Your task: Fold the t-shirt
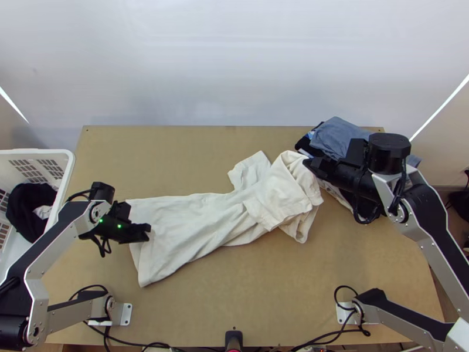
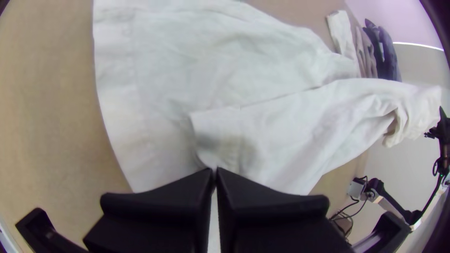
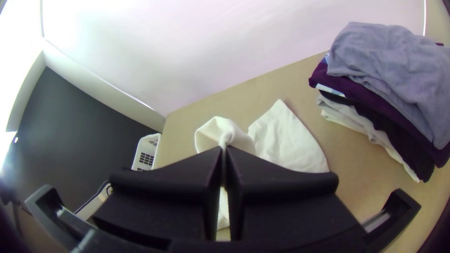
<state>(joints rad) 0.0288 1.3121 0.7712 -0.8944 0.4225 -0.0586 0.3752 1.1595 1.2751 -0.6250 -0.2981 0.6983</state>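
In the top view my left gripper (image 1: 146, 231) is over the left end of the cream t-shirt (image 1: 176, 226). My right gripper (image 1: 307, 162) holds the shirt's bunched, raised right end. The rest lies stretched across the table, partly folded over itself with several creases; a flap points toward the far edge. From the left wrist, my left gripper (image 2: 214, 170) is shut on a pinch of the t-shirt (image 2: 164, 84) close to the hem. Seen from the right wrist, my right gripper (image 3: 223, 147) is shut on a gathered part of the t-shirt (image 3: 288, 140); which part is unclear.
A stack of folded clothes (image 1: 340, 135) stands at the table's far right corner, partly beneath the right arm. A white basket (image 1: 69, 170) with dark clothing is beside the left edge. Bare wood (image 1: 264, 293) lies between the shirt and the near edge.
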